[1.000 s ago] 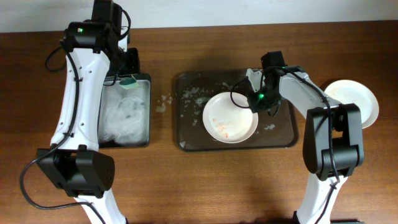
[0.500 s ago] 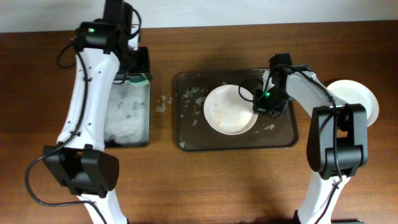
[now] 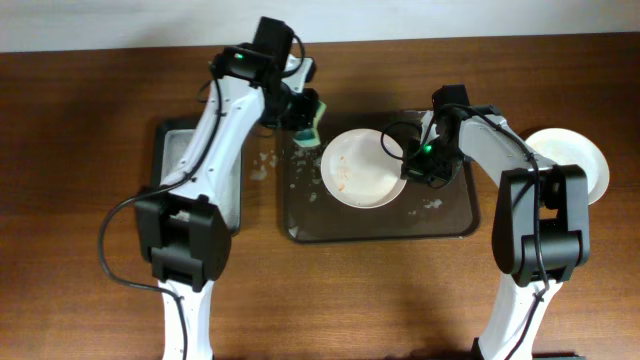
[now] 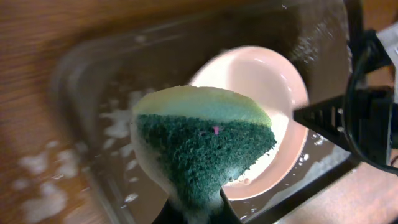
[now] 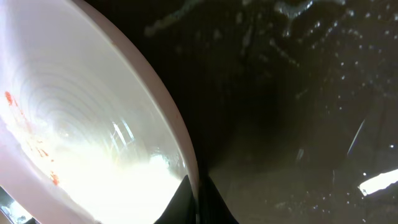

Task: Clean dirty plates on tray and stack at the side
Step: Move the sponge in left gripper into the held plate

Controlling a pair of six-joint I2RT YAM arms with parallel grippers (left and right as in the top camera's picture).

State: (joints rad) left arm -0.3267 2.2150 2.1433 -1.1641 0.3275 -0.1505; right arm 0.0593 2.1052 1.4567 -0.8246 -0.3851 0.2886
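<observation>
Overhead view: a round, shallow, glossy white plate (image 3: 355, 170) lies inside the large dark brown translucent rectangular tray (image 3: 340, 222) at the middle of the wooden bench (image 3: 80, 250). The right jaws are closed on the plate's right rim. The right wrist view shows that rim pinched between them, with thin orange smears (image 5: 25, 137) on the plate's inner face. The plate may be tipped up on the gripped side, though the angle is too poor to be sure.

The left jaws clamp a wedge-shaped sponge (image 3: 308, 122), yellow foam faced with dark green scouring pad, over the tray's far left corner, just beside the plate.

A second white plate (image 3: 580, 155) rests on the bench right of the tray, partly behind the right arm. White foam flecks (image 3: 262, 165) dot the bench left of the tray. Further left stands a narrow black tray (image 3: 165, 140), partly hidden by the left arm.
</observation>
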